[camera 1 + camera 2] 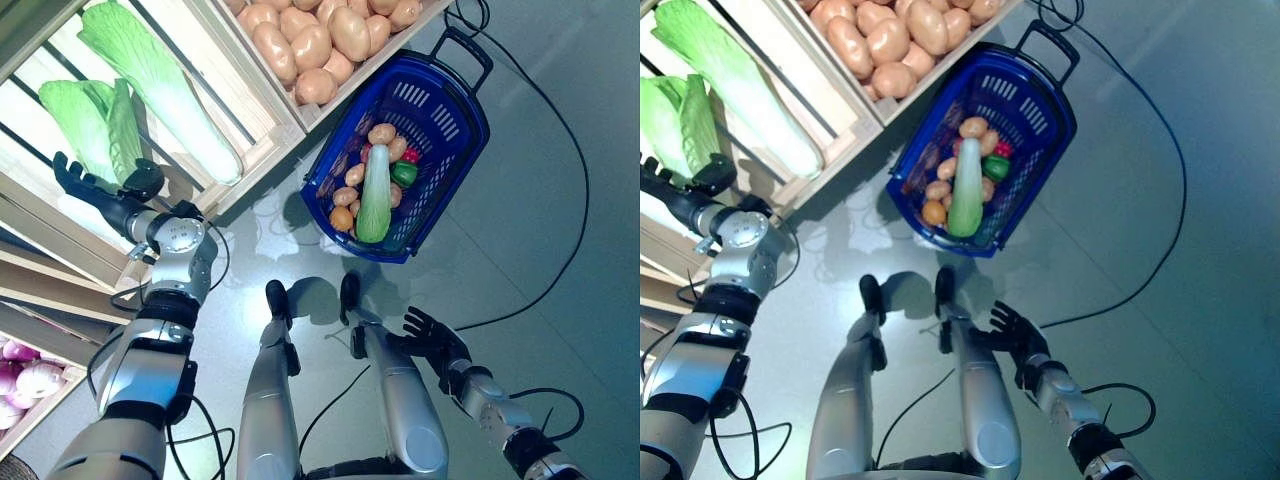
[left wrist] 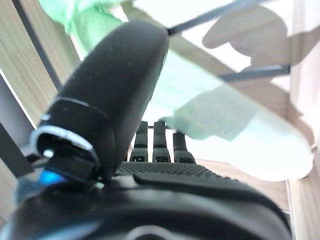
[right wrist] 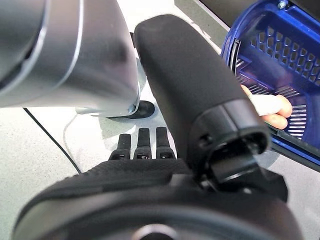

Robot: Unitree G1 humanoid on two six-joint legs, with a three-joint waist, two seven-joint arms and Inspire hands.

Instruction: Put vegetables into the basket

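Note:
A blue basket (image 1: 455,125) stands on the floor and holds potatoes, a long pale-green cabbage (image 1: 376,195), a green pepper and a red vegetable. My left hand (image 1: 95,187) reaches into the wooden shelf beside two green cabbages (image 1: 92,125), fingers straight, holding nothing. In the left wrist view a cabbage (image 2: 215,115) lies just past the fingers (image 2: 159,142). The longer cabbage (image 1: 165,85) lies in the same compartment. My right hand (image 1: 432,338) hangs low near the floor, open and empty, short of the basket (image 3: 280,75).
The wooden shelf (image 1: 255,110) runs along the left, with a bin of potatoes (image 1: 320,40) at the top and purple onions (image 1: 25,372) at the lower left. The basket's black handle (image 1: 465,50) points away from me.

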